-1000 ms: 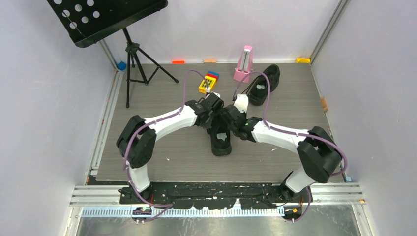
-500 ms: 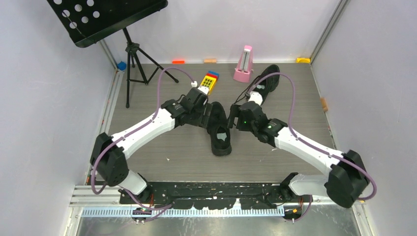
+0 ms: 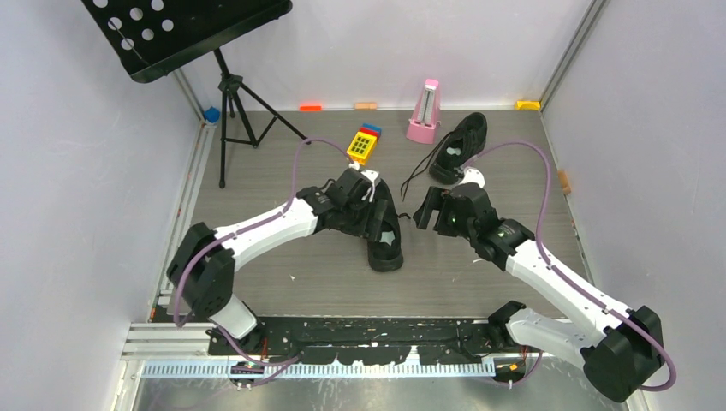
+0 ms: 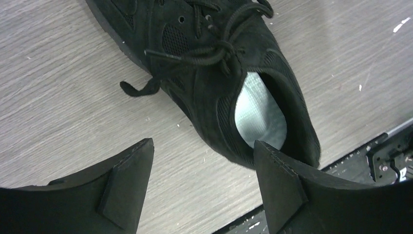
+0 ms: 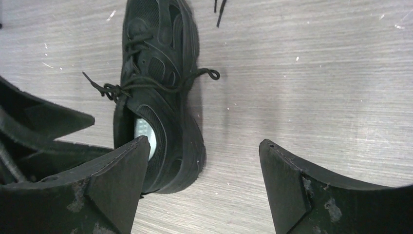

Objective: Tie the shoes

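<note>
Over the table, top external view:
- Near shoe [image 3: 387, 241]: lies at mid-table, heel toward the arm bases, pale insole patch showing.
- Far shoe [image 3: 460, 141]: lies toward the back right, near the pink metronome [image 3: 425, 111]; well apart from the near shoe. A loose lace trails from it toward mid-table.
- Left gripper [image 3: 374, 218]: over the near shoe's left side. Fingers cannot be told apart from the black shoe in this view.
- Right gripper [image 3: 421, 210]: just right of the near shoe, above bare table [image 3: 282, 257].
- Other items: yellow keypad toy [image 3: 362, 144] behind the left arm; music stand [image 3: 224, 103] at back left.

Left wrist view:
- Left gripper [image 4: 202, 146]: jaws wide apart, nothing held.
- Near shoe [image 4: 214, 83]: heel end and collar lie ahead of the right-hand finger, not touching either pad as far as can be seen.
- Laces: bunched in a knot above the collar; one end trails off the side onto the wood.

Right wrist view:
- Right gripper [image 5: 203, 142]: jaws wide apart, empty.
- Near shoe [image 5: 158, 73]: lies ahead of the left-hand finger [image 5: 117, 180], heel by its tip; the gap itself is mostly over bare wood.
- Laces: knot on the shoe's left side, a small loop lying off its right side.
</note>
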